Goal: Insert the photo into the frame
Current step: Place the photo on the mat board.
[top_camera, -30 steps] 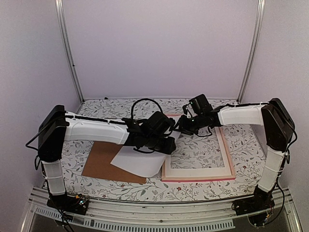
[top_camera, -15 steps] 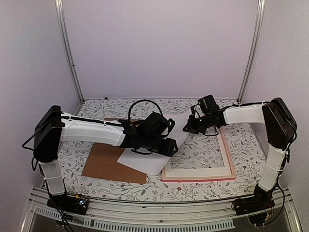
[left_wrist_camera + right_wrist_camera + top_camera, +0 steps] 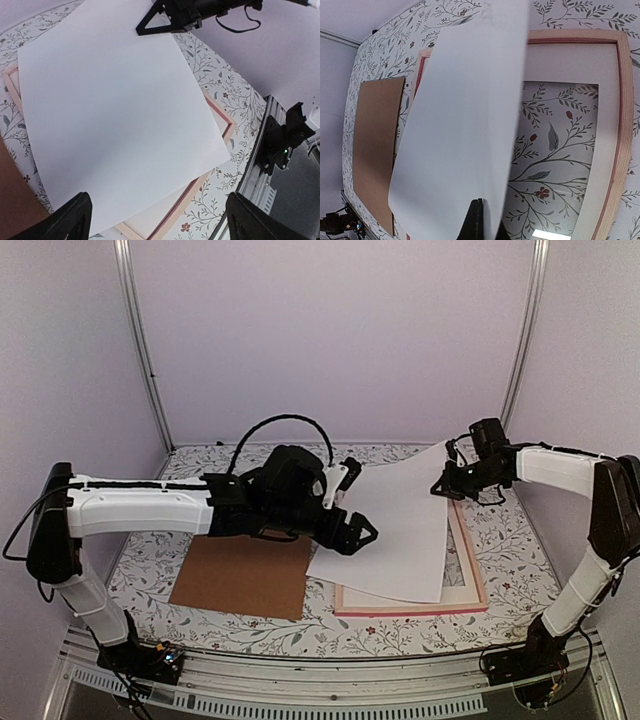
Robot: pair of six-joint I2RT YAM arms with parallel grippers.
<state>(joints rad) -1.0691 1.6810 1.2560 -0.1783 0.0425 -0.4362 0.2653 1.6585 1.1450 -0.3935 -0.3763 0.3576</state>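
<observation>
Top view: right pincer (image 3: 447, 487) clamped on the far right corner of the photo (image 3: 395, 525), white face up, slanting over the frame (image 3: 478, 575) on the worktop (image 3: 200, 465); left pincer (image 3: 350, 532) apart, near its left edge. Left wrist: photo overlaps frame. Right wrist: fingers (image 3: 477, 220) closed on photo's edge.

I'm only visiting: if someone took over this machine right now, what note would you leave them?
Left gripper open, empty, at the photo edge.
Right gripper shut on the photo's far corner.
Photo, white side up, hangs tilted over the frame, which lies flat with a white mat inside.
Done: photo is above the frame.
Left: seat it; brown backing board waits at the left.
</observation>
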